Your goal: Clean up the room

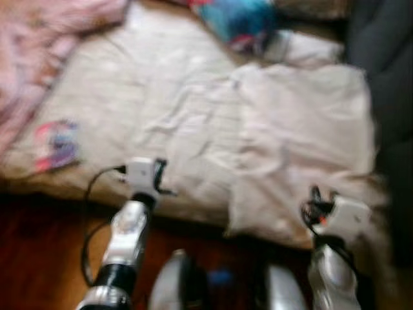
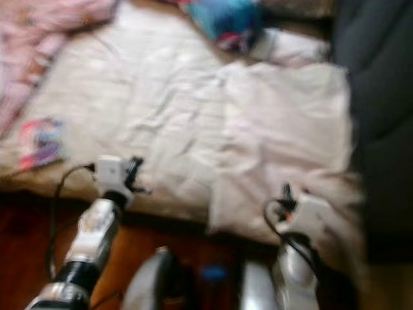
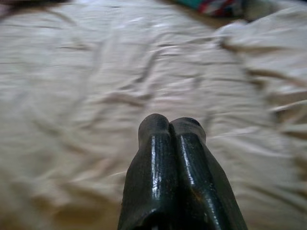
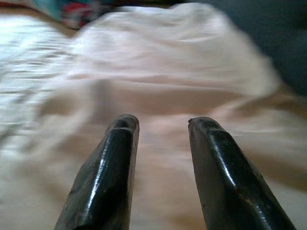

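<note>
no writing can be read, the pictures being blurred. a wrinkled cream sheet point(image 1: 161, 97) covers the bed, with a paler pinkish cloth point(image 1: 303, 142) lying on its right part, its near edge hanging over the bed's front. the left gripper point(image 3: 171, 125), fingers pressed together and empty, hangs over the cream sheet near the bed's front edge. the right gripper point(image 4: 163, 123), fingers apart, hovers over the pinkish cloth. a small pink-and-blue item point(image 1: 57, 143) lies on the left, a blue-and-red bundle point(image 1: 242, 19) at the far edge, a pink blanket point(image 1: 32, 45) far left.

A wrinkled beige bed point(image 1: 193, 110) stands on a dark reddish wood floor point(image 1: 39, 258).
</note>
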`<state>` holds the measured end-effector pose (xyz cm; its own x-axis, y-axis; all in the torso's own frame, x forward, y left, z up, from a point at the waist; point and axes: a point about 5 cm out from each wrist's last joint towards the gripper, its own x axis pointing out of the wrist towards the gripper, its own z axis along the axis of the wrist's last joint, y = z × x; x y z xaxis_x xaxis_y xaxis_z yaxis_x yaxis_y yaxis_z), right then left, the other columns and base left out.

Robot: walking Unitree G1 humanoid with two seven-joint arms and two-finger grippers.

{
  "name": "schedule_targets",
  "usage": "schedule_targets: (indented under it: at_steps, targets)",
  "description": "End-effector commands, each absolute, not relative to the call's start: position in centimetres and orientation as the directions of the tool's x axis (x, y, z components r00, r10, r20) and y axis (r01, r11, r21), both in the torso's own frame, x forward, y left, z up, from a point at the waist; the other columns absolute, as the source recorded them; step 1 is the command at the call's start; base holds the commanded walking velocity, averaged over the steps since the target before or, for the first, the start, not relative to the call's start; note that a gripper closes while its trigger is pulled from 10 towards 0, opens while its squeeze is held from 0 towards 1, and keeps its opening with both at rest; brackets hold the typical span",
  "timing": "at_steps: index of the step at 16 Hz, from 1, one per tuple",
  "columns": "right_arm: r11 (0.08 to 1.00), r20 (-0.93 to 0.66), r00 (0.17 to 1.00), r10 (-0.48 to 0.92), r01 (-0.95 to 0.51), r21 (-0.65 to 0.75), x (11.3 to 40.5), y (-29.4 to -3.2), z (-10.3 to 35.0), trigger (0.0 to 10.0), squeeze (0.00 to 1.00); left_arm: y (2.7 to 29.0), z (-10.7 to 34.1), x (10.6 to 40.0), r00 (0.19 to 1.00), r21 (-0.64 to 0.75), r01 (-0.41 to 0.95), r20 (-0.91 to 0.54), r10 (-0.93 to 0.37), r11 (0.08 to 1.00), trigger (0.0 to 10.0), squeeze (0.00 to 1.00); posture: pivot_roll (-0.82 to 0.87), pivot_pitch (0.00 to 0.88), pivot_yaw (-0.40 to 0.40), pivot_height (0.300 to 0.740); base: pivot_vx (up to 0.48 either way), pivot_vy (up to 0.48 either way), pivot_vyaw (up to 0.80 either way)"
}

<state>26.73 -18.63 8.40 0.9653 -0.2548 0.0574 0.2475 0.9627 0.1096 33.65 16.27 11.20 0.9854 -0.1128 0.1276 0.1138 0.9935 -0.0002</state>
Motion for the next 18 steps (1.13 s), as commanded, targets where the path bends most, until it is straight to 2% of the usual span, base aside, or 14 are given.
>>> schedule_targets:
  at_steps: [1, 7, 11, 12, 15, 18]
  targets:
    - [0.952, 0.007, 0.956, -0.293, 0.291, 0.099, 25.9, -19.5, 7.1, 10.0, 0.00, 16.1, 10.1, 33.3, 0.990, -0.021, 0.116, 0.080, -0.114, 0.993, 10.0, 0.00, -0.06, 0.278, 0.085, 0.661, 0.000, 0.000, 0.00]
    - [0.954, -0.051, 0.958, -0.283, 0.287, 0.088, 26.9, -20.1, 5.7, 10.0, 0.00, 17.8, 7.7, 32.6, 0.998, -0.057, 0.052, -0.026, -0.053, 0.997, 10.0, 0.00, -0.05, 0.279, 0.088, 0.740, 0.000, 0.000, 0.00]
    - [0.962, -0.136, 0.956, -0.259, 0.268, 0.051, 26.9, -20.7, 3.5, 10.0, 0.00, 18.7, 5.1, 31.9, 0.988, -0.050, 0.006, -0.153, -0.014, 0.999, 10.0, 0.00, -0.05, 0.261, 0.076, 0.740, 0.000, 0.000, 0.00]
    - [0.966, -0.207, 0.946, -0.250, 0.257, 0.012, 26.2, -21.1, 1.5, 10.0, 0.00, 19.1, 3.3, 31.1, 0.968, -0.015, -0.008, -0.250, 0.004, 1.000, 10.0, 0.00, -0.04, 0.230, 0.066, 0.740, 0.000, 0.000, 0.00]
    - [0.957, -0.318, 0.905, -0.281, 0.290, -0.022, 24.7, -22.5, -0.9, 10.0, 0.00, 19.4, 0.4, 29.1, 0.920, 0.039, -0.025, -0.391, 0.038, 0.999, 10.0, 0.00, -0.03, 0.175, 0.049, 0.740, 0.000, 0.000, 0.00]
    - [0.962, -0.410, 0.875, -0.257, 0.270, -0.026, 24.4, -23.0, -2.2, 10.0, 0.00, 19.6, -1.2, 28.0, 0.874, 0.061, -0.038, -0.482, 0.063, 0.997, 10.0, 0.00, -0.04, 0.143, 0.036, 0.740, 0.000, 0.000, 0.00]
